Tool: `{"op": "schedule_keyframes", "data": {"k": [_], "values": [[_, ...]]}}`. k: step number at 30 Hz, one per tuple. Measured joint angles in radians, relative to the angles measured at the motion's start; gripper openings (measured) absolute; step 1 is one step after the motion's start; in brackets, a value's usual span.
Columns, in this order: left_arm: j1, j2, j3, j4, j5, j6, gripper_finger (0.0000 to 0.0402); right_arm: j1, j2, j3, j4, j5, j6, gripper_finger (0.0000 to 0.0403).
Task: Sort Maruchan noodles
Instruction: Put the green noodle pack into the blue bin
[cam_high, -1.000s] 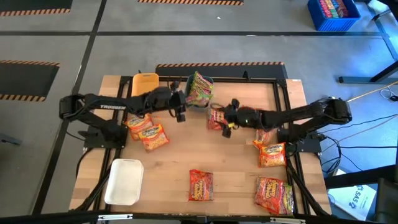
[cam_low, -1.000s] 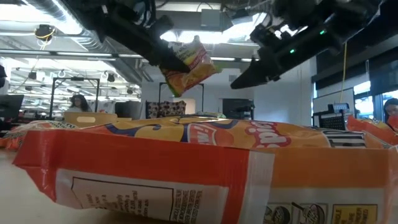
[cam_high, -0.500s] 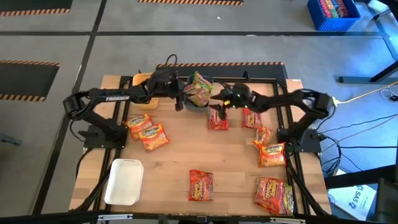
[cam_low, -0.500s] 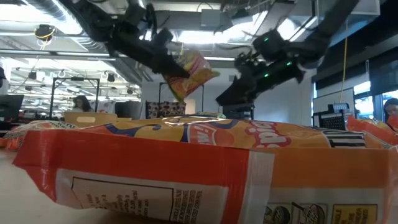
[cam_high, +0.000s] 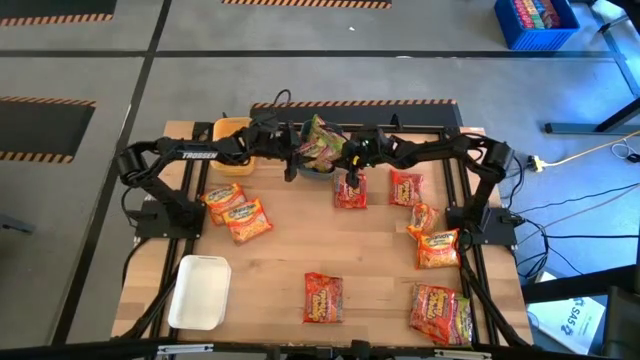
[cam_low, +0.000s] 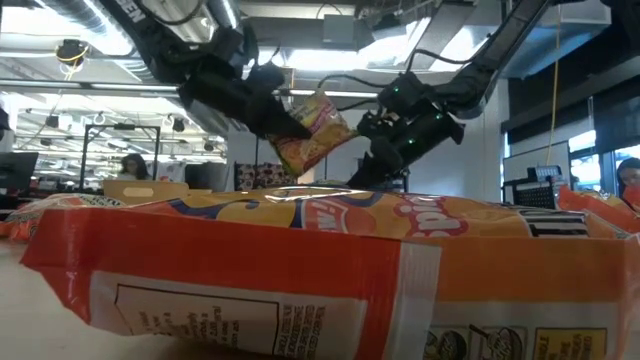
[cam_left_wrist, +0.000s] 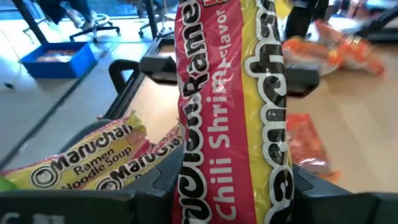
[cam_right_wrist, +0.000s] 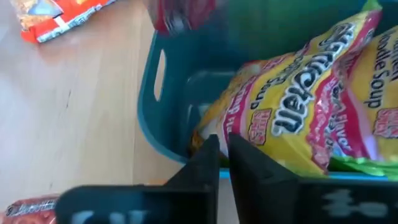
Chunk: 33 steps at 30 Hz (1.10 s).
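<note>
Though airborne, packet (cam_left_wrist: 230, 112) between left gripper (cam_high: 290, 160) fingers

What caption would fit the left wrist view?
Left hand grips a red-and-yellow crinkly plastic Chili Shrimp ramen packet above the wooden table.

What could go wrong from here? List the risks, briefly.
1. The left end effector, holding the Chili Shrimp packet, and the shut right end effector are close together over the blue-grey tray; they could collide.
2. The right end effector sits right at the tray's rim and may shove it.
3. Packets in the tray are already piled high, so the released one may slide out.
</note>
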Motion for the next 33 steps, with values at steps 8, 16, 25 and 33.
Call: {"op": "schedule_keyframes", "data": {"k": [8,16,25,33], "values": [[0.002,0.090,-0.002,-0.011,-0.023,0.024,0.0139,0.000,0.000,0.000,0.010,0.036,-0.036,0.0004],[-0.002,0.092,-0.002,-0.033,0.045,0.005,0.0139,0.000,0.004,-0.001,0.064,0.173,-0.133,0.0001],[-0.003,0.092,-0.002,-0.068,0.068,-0.001,0.0140,-0.002,0.010,-0.001,0.147,0.331,-0.289,0.0001],[0.002,0.092,0.000,-0.089,-0.017,0.033,0.0140,0.008,0.004,-0.001,0.137,0.338,-0.283,0.0001]]}}
